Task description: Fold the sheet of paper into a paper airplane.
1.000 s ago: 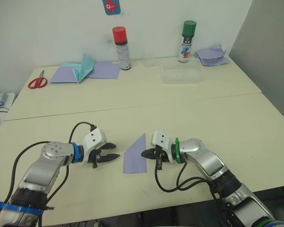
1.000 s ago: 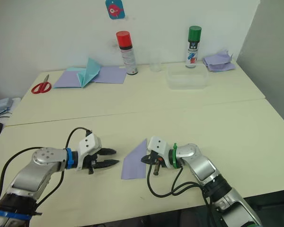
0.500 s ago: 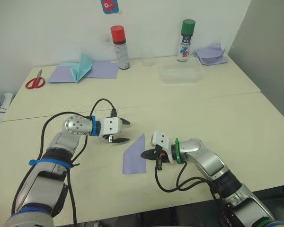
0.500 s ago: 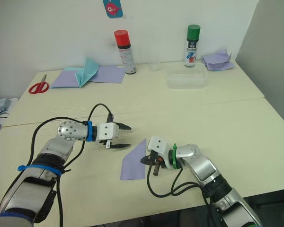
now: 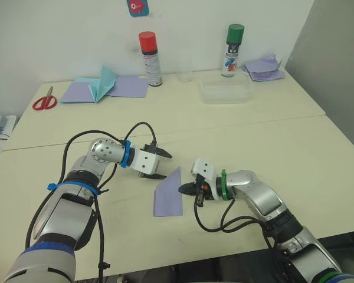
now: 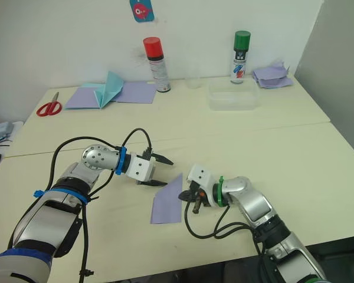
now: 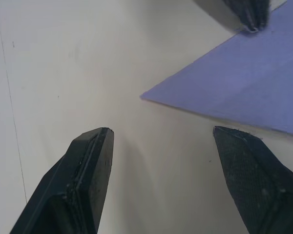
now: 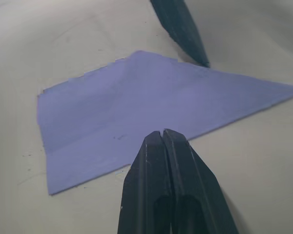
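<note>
the right gripper (image 5: pixel 184 188) is lying low on the near table (image 5: pixel 318 177) with its two black fingers (image 8: pixel 165 161) pressed together, their tips resting on the long edge of the sheet of paper (image 5: pixel 169 193). it is probably pinning the paper down so it does not slide, not gripping it. the left gripper (image 5: pixel 163 165) is hovering at about ten o'clock from the sheet, its fingers (image 7: pixel 90 165) spread wide apart and holding nothing, its opening facing the sheet's pointed upper corner. it seems to be lining up to take that corner for the next fold.

the sheet of paper is lying flat in the middle of the near table, between the two grippers. it is already folded into a slanted shape with a narrow tip at twelve o'clock and a wider base at six o'clock, so it is not yet a finished airplane.

far away on the back table, at about eleven o'clock, red scissors (image 5: pixel 45 101) are lying beside a teal folded shape (image 5: pixel 104 82) on flat lavender sheets (image 5: pixel 130 87). at twelve o'clock a red-capped spray can (image 5: pixel 151 59) is standing. at one o'clock are a clear tray (image 5: pixel 226 92), a green-capped spray can (image 5: pixel 233 50) and a heap of lavender paper (image 5: pixel 263 68). nothing is lying between the grippers and the sheet, so the working area is looking unobstructed.
</note>
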You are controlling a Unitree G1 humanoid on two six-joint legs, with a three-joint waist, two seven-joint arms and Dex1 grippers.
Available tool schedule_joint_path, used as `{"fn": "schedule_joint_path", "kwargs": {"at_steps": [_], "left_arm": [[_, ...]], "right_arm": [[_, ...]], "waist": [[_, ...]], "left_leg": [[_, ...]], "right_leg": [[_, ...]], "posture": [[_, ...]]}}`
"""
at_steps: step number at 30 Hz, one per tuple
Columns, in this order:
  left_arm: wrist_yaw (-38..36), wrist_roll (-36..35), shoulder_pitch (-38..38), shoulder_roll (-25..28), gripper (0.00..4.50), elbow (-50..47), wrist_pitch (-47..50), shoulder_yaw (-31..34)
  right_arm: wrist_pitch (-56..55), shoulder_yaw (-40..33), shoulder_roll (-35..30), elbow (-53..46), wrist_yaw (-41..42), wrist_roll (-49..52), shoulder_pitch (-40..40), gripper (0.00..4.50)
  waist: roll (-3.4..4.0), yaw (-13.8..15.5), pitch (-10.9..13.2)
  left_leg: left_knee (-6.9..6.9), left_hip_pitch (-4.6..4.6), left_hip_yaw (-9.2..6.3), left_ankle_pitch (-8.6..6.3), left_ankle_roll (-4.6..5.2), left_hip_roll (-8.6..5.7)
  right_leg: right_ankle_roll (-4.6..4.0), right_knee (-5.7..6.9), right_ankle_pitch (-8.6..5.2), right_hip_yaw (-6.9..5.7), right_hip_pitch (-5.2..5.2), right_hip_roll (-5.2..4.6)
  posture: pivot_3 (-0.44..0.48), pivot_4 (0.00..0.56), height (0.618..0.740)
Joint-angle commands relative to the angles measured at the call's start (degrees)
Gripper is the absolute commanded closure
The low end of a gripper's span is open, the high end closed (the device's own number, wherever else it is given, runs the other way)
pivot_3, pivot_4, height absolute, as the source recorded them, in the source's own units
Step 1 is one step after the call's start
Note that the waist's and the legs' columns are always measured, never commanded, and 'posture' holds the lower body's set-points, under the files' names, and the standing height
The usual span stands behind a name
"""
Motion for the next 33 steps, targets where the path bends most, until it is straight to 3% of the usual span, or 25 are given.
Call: {"fn": "schedule_joint_path", "kwargs": {"at_steps": [1, 11, 15, 17, 24, 33], "left_arm": [[-2.24, -0.14, 0.3, 0.44, 0.88, 0.47, -1.93, -0.58], [-9.13, -6.34, 2.23, -0.56, 0.88, -3.16, -0.56, 0.22], [-10.84, -7.16, 2.51, -0.33, 1.72, -4.01, -0.02, 0.33], [-11.69, -7.73, 2.77, -0.33, 2.36, -4.65, 0.17, 0.44], [-14.39, -9.72, 3.38, -0.56, 4.48, -6.79, 1.43, 0.92], [-15.51, -10.0, 3.76, -0.25, 4.48, -7.63, 1.26, 0.91]], "right_arm": [[1.98, -1.9, -0.33, -5.11, 0.82, 2.92, -0.93, 4.5], [3.11, -2.5, -0.97, -4.68, -1.03, 3.31, -0.26, 4.5], [4.2, -3.07, -0.6, -4.15, -1.48, 3.78, -0.74, 4.5], [3.95, -2.99, -0.92, -3.8, -1.35, 3.39, -0.96, 4.5], [3.58, -2.33, -0.17, -3.57, -1.79, 3.04, -0.36, 4.5], [3.4, -2.45, 0.16, -3.58, -2.38, 3.05, -0.35, 4.5]], "waist": [[0.0, -0.06, 0.0], [-0.02, -0.14, 0.01], [-0.02, -0.26, 0.01], [-0.03, -0.26, 0.01], [-0.03, -0.26, 0.01], [-0.03, -0.26, 0.01]], "left_leg": [[0.0, -0.01, 0.0, 0.0, 0.0, 0.0], [0.0, -0.13, 0.01, -0.01, 0.01, 0.01], [0.12, -0.52, 0.02, 0.0, 0.0, 0.0], [0.23, -0.72, 0.0, 0.0, 0.0, 0.0], [0.37, -0.8, -0.02, 0.0, 0.0, 0.0], [0.82, -0.89, -0.03, -0.01, 0.02, -0.02]], "right_leg": [[0.0, 0.0, 0.0, 0.0, -0.02, 0.0], [0.0, 0.04, 0.0, -0.01, -0.19, -0.02], [-0.02, 0.15, 0.02, 0.0, -0.55, -0.02], [-0.37, 0.18, 0.23, -0.05, -0.69, -0.02], [-0.39, 0.17, 0.24, -0.07, -0.7, -0.01], [-0.38, 0.24, 0.25, -0.05, -0.66, 0.05]], "posture": [[0.0, 0.15, 0.74], [0.0, 0.15, 0.74], [0.0, 0.15, 0.74], [0.0, 0.15, 0.74], [0.0, 0.15, 0.74], [0.0, 0.15, 0.74]]}}
